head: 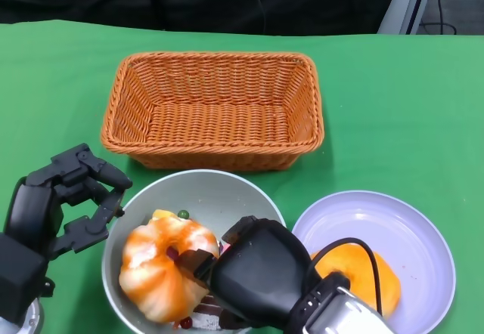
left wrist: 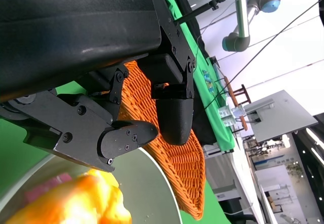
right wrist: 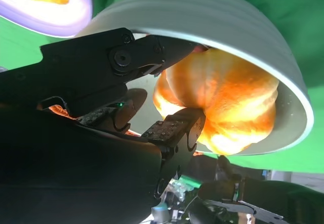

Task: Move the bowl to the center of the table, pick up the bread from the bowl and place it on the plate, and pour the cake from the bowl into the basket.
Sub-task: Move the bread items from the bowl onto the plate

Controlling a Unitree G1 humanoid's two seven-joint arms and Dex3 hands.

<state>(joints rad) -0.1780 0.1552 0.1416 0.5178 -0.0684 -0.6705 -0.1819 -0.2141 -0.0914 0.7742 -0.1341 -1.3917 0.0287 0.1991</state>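
Grey round bowl (head: 219,190): near table centre, before the empty orange wicker basket (head: 214,107).
Orange bread (head: 382,277): on the lilac plate (head: 408,228); step judged done.
Orange-white glazed cake (head: 162,262): in bowl, unpoured.
Right hand (head: 261,270): open, reaches into the bowl at the cake.
Left hand (head: 64,198): empty, fingers nearly closed, beside bowl.

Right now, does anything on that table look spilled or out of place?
Nothing spilled. The basket sits empty and upright, one bread lies on the plate, and the right robot hand reaches into the bowl at an orange pastry.
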